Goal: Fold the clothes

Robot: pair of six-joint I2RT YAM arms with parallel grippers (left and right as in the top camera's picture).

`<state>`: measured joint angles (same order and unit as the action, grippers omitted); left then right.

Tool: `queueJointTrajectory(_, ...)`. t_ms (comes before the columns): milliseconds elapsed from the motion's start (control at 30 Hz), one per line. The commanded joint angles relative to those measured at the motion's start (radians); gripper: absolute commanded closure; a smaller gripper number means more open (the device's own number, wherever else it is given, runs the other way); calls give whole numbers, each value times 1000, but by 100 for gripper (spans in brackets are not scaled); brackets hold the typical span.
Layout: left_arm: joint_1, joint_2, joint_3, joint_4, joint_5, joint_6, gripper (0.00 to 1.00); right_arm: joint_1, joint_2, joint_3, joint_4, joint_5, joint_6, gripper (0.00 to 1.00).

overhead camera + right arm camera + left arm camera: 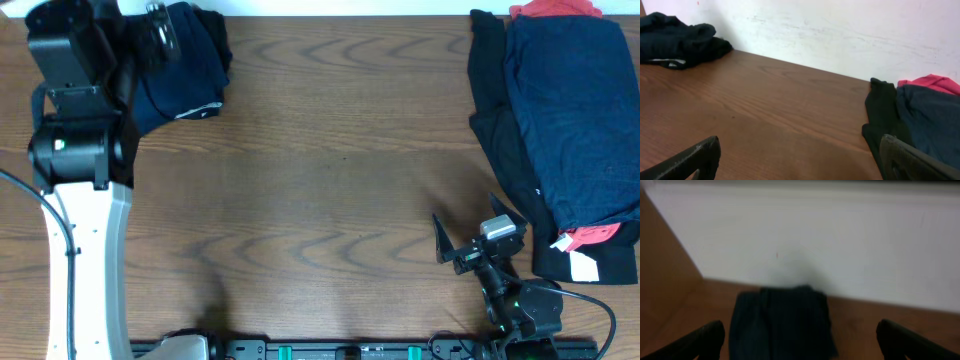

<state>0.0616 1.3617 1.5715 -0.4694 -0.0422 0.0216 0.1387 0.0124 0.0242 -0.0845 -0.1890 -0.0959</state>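
A folded navy blue garment (185, 65) lies at the table's far left corner, against the white wall. My left gripper (800, 350) hovers open right over it, the dark cloth (782, 325) showing between the two fingers (697, 341) with nothing gripped. The rest of the clothes form a pile at the far right: a navy piece (570, 110) on top, black fabric (495, 110) beneath it and red (555, 10) peeking out at the back. My right gripper (465, 212) stands open near the front right, just left of that pile (930, 120), holding nothing.
The brown wooden table (340, 170) stretches between the two heaps. A white wall (840, 30) runs along its far edge. The left arm's white link (85, 260) stands along the left side, and a white label (583, 265) shows at the pile's front corner.
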Motion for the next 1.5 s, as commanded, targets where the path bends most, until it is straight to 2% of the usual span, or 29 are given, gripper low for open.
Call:
queueJointTrajectory(0, 0, -103, -49, -51, 1, -12, 2, -2, -7, -6, 2, 5, -14, 1)
queueJointTrajectory(167, 0, -275, -263, -27, 56, -12, 2, -2, -7, -6, 2, 5, -14, 1)
queueJointTrajectory(533, 0, -741, -936, 307, 161, -27, 2, -2, -7, -6, 2, 5, -14, 1)
queueJointTrajectory(733, -1, -928, -1197, 428, 167, -50, 2, -2, -7, -6, 2, 5, -14, 1)
queueJointTrajectory(1200, -8, -1214, -1466, 448, 166, -50, 2, -2, -7, -6, 2, 5, -14, 1)
queueJointTrajectory(1467, -35, -1286, -1537, 418, 166, -50, 2, -2, -7, -6, 2, 5, -14, 1)
